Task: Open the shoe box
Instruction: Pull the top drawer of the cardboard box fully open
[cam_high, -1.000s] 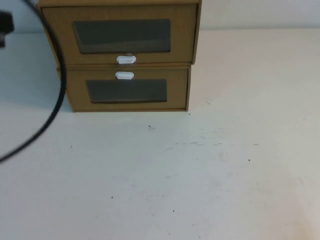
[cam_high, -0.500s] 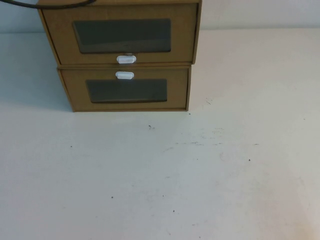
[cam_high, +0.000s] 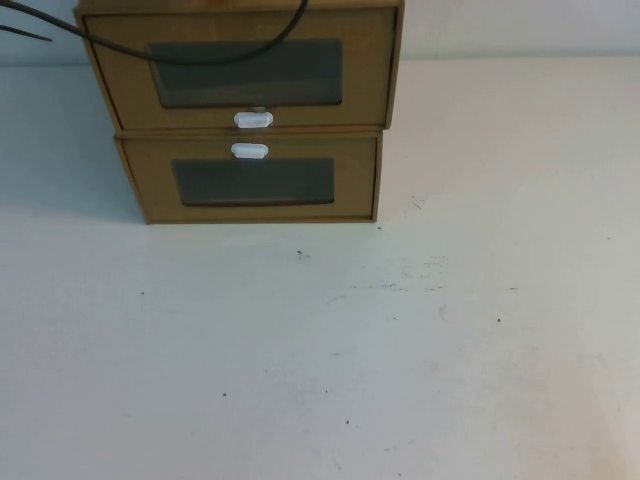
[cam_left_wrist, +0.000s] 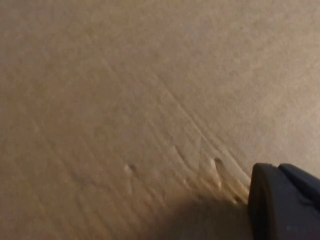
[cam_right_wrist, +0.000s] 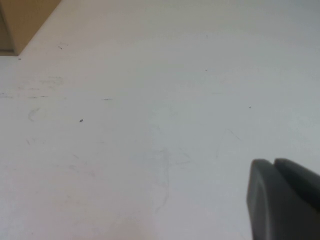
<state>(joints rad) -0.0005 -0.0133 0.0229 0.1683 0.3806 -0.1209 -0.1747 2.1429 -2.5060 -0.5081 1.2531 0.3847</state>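
Observation:
Two brown cardboard shoe boxes are stacked at the back left of the table. The upper box (cam_high: 240, 70) and the lower box (cam_high: 255, 185) each have a dark window and both fronts are closed. A white handle (cam_high: 253, 119) sits on the upper box and a second white handle (cam_high: 249, 151) on the lower one. My left gripper (cam_left_wrist: 277, 200) is shut, very close over a cardboard surface (cam_left_wrist: 125, 100); the high view shows only its black cable (cam_high: 200, 55). My right gripper (cam_right_wrist: 274, 200) hangs shut over the bare table, away from the box corner (cam_right_wrist: 25, 17).
The white table (cam_high: 350, 350) stretches in front of and to the right of the boxes, marked with small specks and scuffs. The black cable drapes across the upper box's window.
The black cable has swung from the left side of the boxes up and across the upper box's front. A dark arm part at the left edge has left the view.

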